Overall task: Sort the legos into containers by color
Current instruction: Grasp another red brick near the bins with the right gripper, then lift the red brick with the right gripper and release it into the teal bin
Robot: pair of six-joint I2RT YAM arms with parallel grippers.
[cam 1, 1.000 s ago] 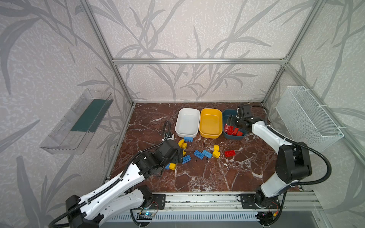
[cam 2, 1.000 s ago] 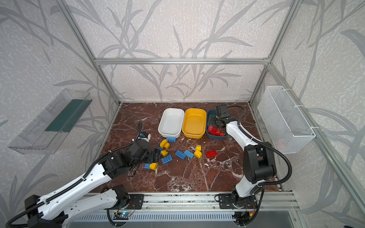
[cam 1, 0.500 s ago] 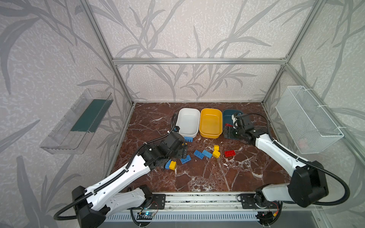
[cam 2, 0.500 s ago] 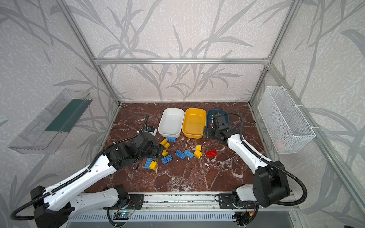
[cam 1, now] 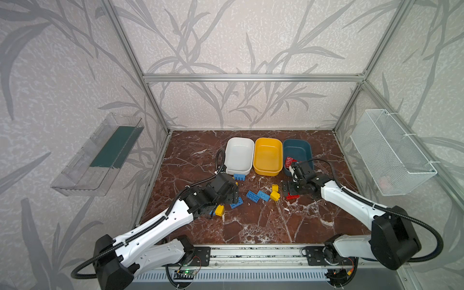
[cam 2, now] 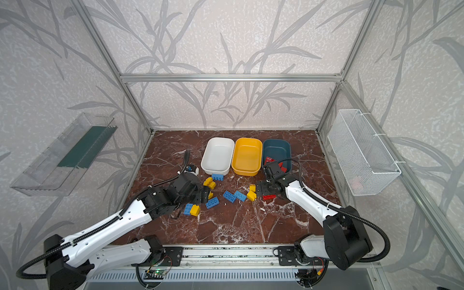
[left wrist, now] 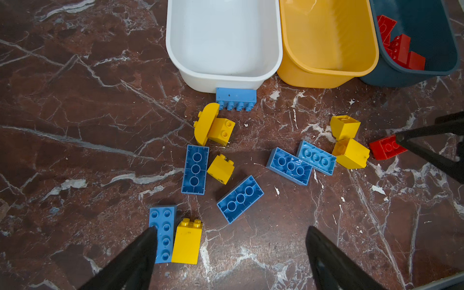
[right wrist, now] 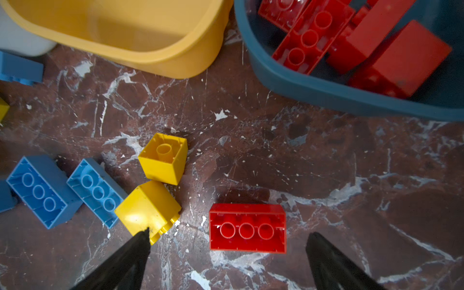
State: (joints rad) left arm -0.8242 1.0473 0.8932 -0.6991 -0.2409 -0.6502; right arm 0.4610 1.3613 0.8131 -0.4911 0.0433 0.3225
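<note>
The bench (cam 1: 263, 226) is found carrying three tubs in a row: a white tub (cam 1: 239, 155), a yellow tub (cam 1: 267, 155) and a teal tub (cam 1: 297, 150). The first two are seen bare. Red legos (right wrist: 376, 45) are lodged in the teal tub.

The right end effector (right wrist: 228, 233) is held with fingers wide apart and nothing gripped. One red brick (right wrist: 247, 227) lies on the bench between its fingertips, clear of both. Two yellow blocks (right wrist: 148, 208) are noted just beside one fingertip.

The left end effector (left wrist: 231, 228) is likewise parted and empty. A blue brick (left wrist: 163, 233) and a yellow block (left wrist: 187, 242) lie together at one fingertip. Loose legos (left wrist: 239, 198) are scattered ahead of it. Another blue brick (left wrist: 236, 98) rests against the white tub's wall.
</note>
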